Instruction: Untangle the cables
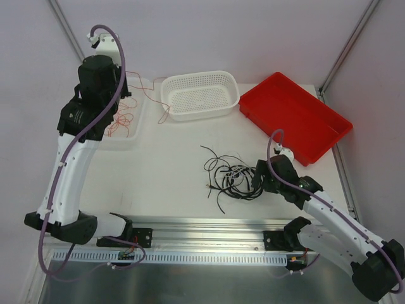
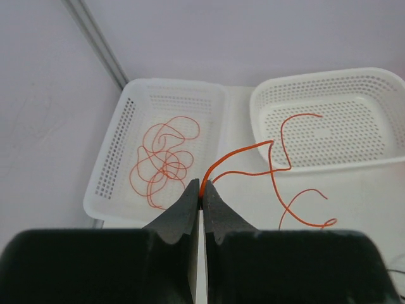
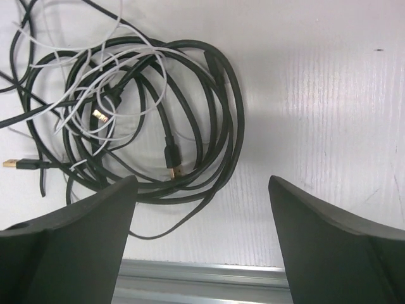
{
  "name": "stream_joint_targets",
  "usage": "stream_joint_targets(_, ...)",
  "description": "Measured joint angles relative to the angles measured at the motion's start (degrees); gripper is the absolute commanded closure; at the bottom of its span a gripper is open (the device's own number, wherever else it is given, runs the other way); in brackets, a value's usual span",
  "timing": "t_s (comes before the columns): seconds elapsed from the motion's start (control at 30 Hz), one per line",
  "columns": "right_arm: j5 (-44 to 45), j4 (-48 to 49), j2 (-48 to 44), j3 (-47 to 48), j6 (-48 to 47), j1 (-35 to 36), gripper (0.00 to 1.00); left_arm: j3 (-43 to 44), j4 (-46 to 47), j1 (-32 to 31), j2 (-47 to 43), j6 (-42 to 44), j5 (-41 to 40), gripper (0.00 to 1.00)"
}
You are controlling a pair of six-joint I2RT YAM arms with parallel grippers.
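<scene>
Table [image 1: 166, 180] | left hand [image 2: 201, 190] raised, pinching red-orange wire [image 2: 271, 155] | right hand [image 3: 202, 183] low, spread

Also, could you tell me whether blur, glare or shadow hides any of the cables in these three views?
Top external: soft even light, faint shadows, the black cables small but distinct. Left wrist: the left claw is a dark underexposed mass, the red-orange wire crisp. Right wrist: the right claw looms dark and soft-edged, the black cables sharp, mild sheen on the table.

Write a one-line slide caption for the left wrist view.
Left pincer pinches one red-orange cable trailing over the rim of the right basket; a red-orange tangle lies in the left basket.
</scene>
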Motion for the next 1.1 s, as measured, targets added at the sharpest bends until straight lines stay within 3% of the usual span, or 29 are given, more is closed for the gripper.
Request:
stream_joint_targets(0.1,-1.1,-0.9,-3.0,0.0,-2.6,0.0,0.06,3.2,0.7,5.4,4.8,0.5,1.3,1.00)
stream_joint_targets(0.37,-4.8,-3.8,-11.4,0.0,-6.7,0.0,0.04,9.8,4.4,18.7,15.4,0.1,4.8,1.00)
stream_joint_targets(0.6,-7.2,-5.6,-15.5,0.0,-7.5,0.0,0.04,9.6,8.7,25.4,26.9,-3.2,7.4,1.00)
stream_joint_targets(0.63,-7.4,-5.8,-15.8,0.0,-7.5,0.0,0.04,8.7,9.0,26.1,28.9,-4.0,7.9,0.97)
stream_joint_targets(0.77,-8.1,-6.1,-15.9,0.0,-8.0,0.0,0.04,3.5,9.5,28.5,34.7,-7.1,10.2,0.44)
stream_joint_targets(0.8,-8.1,-6.2,-15.8,0.0,-8.2,0.0,0.04,1.8,9.3,28.9,35.5,-8.3,10.3,0.23)
stream_joint_targets(0.9,-8.1,-6.3,-15.1,0.0,-8.4,0.0,0.04,-3.7,8.1,29.6,35.2,-12.0,11.3,0.01)
stream_joint_targets(1.1,-7.9,-5.7,-9.7,0.0,-8.4,0.0,0.05,-13.2,8.3,29.0,24.3,-17.2,16.5,0.01)
